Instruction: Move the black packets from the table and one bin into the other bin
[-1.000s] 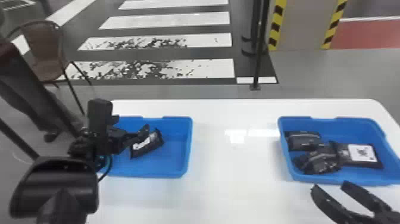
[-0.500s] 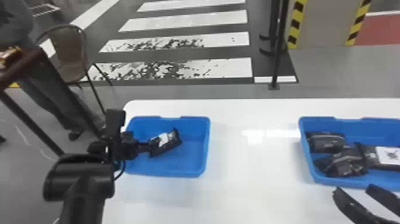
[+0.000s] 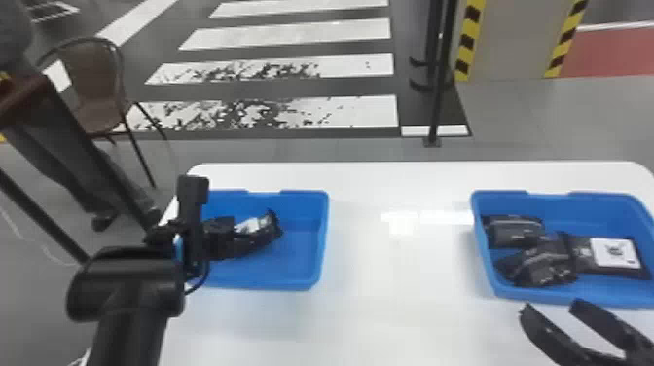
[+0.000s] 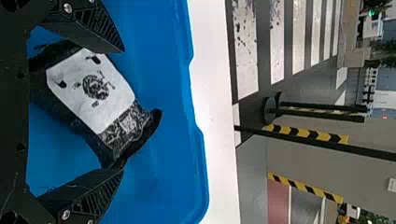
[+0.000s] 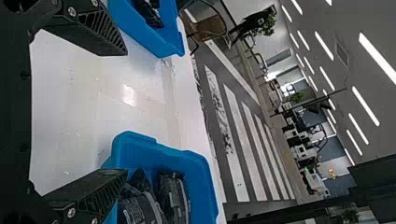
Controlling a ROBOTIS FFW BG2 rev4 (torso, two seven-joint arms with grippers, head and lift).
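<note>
With twelve o'clock pointing away from the robot across the white table (image 3: 389, 311), the left blue bin (image 3: 323, 238) sits toward eight o'clock and the right blue bin (image 3: 584, 200) toward four. The left gripper (image 4: 123, 110) is down in the left bin, fingers apart, one on each side of a black labelled packet (image 4: 70, 114) that lies on the floor of the bin, its free end aimed at about two o'clock. Whether either finger touches the packet I cannot tell.

The step in hand looks to be the grasp. It wants the gripper centred on the packet's full middle, both pads low along its sides, then an even squeeze; a pinch at the crimped end could let the soft pouch swing or slip out. The lift should go straight up until the packet is well over the rim, before any travel toward three o'clock.

The pouch is plump and rounded, its dark film wrinkled and slightly glossy, with a flat white label (image 4: 105, 100) that should stay smoother than the creased end. Three more packets rest in the right bin: a bulging one (image 3: 513, 231) at ten o'clock, a crumpled one (image 3: 540, 265) at eight, and a flatter one with a white square (image 3: 584, 260) at three. The right gripper (image 3: 551, 306) waits at that bin's six o'clock side, its curved black fingers spread and empty.
</note>
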